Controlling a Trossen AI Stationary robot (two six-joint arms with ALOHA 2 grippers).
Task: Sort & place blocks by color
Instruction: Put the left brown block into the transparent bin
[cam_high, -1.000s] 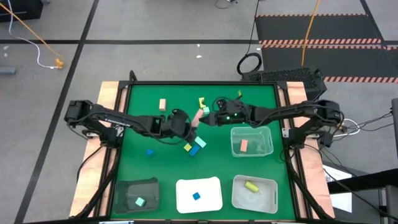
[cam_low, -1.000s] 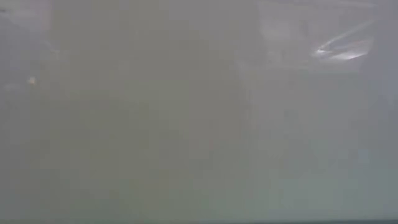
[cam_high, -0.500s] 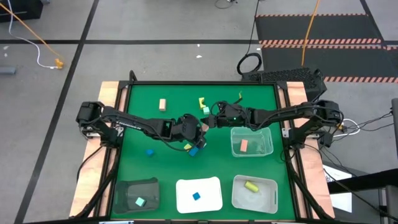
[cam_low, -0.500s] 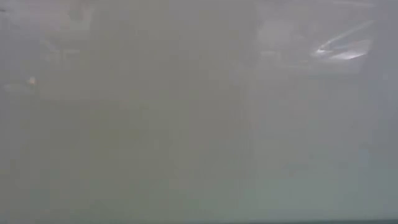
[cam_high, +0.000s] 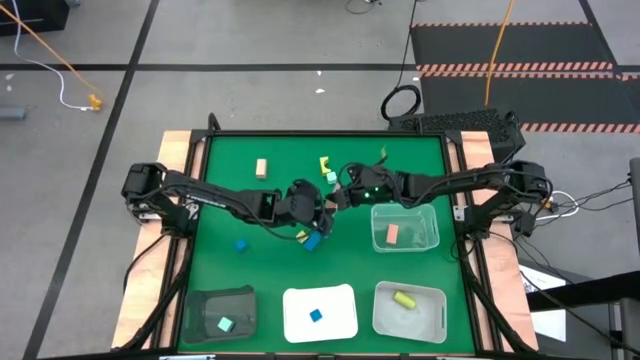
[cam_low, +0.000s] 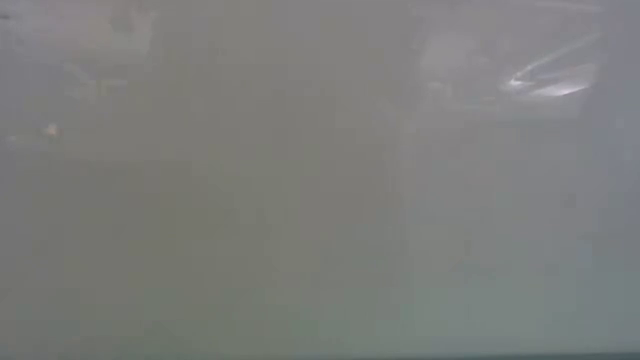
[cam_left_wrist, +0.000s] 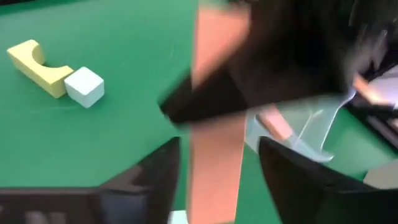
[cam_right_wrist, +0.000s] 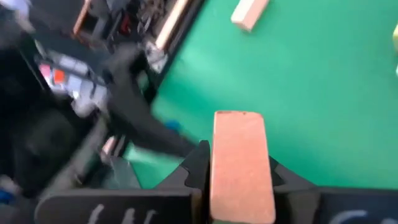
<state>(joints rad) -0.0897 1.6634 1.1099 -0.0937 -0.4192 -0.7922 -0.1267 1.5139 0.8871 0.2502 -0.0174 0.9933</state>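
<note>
A pinkish-tan bar block (cam_left_wrist: 214, 168) hangs above the green mat at the table's middle, between both grippers. My right gripper (cam_right_wrist: 239, 171), reaching in from the table's right (cam_high: 338, 199), is shut on it. My left gripper (cam_left_wrist: 217, 165), reaching in from the left (cam_high: 318, 207), is open, with one finger on either side of the bar's lower length and a small gap showing. A yellow arch block (cam_left_wrist: 37, 65) and a pale mint cube (cam_left_wrist: 84, 87) lie on the mat just beyond. The low view is fogged and shows nothing. My right gripper pinches the bar's two opposite long sides (cam_right_wrist: 239, 134) between its two fingers. The bar runs across the fingers and sticks out on both sides of them. It comes in roughly level from the table's right. The bar is lifted clear of the mat.
Loose on the mat lie a tan block (cam_high: 261, 167), a blue block (cam_high: 240, 244) and a blue-and-yellow pair (cam_high: 312, 240). Near the front stand a dark bin (cam_high: 205, 300), a white tray (cam_high: 340, 300) and a clear bin (cam_high: 430, 318). Another clear bin (cam_high: 425, 222) holds a pinkish block.
My left gripper has gone toward the table's right with the pinkish bar and has met my right gripper at the middle. The bar, which stood plainly between the two grippers a second ago, now lies hidden among their fingers in the high view.
</note>
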